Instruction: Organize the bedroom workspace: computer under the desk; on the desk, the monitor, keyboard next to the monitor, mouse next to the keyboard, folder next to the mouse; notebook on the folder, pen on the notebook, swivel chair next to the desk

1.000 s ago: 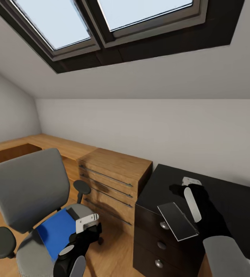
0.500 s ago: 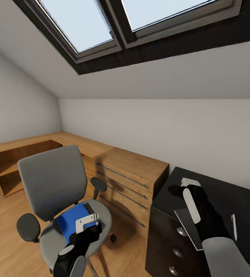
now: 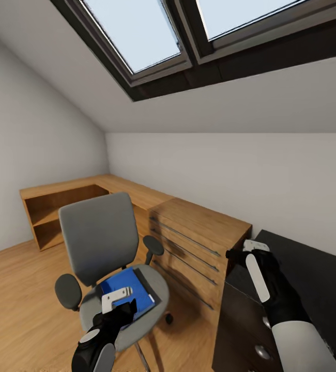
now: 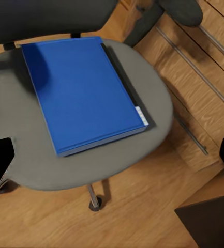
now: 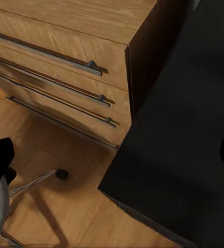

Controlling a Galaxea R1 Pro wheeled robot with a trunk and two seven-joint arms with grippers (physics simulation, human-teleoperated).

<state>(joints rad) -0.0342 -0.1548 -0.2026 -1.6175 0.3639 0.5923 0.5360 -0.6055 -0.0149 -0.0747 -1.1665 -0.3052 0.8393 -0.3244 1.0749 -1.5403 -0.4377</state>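
Your left gripper (image 3: 117, 302) hangs above the front of the swivel chair (image 3: 103, 243), fingers spread wide with nothing between them; the blue folder (image 4: 80, 93) lies flat on the seat, below and beyond the fingertips, untouched. Your right gripper (image 3: 245, 249) hovers over the black desk (image 5: 189, 129) corner beside the wooden drawer cabinet (image 3: 199, 243), also wide and empty.

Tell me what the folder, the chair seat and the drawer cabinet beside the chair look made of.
The folder: smooth bright blue cover, likely plastic or coated card, going by its flat even colour.
The swivel chair seat: matte grey padding, probably fabric, with soft rounded edges.
The drawer cabinet: light wood with visible grain, possibly veneer, and thin bar handles that look like metal.
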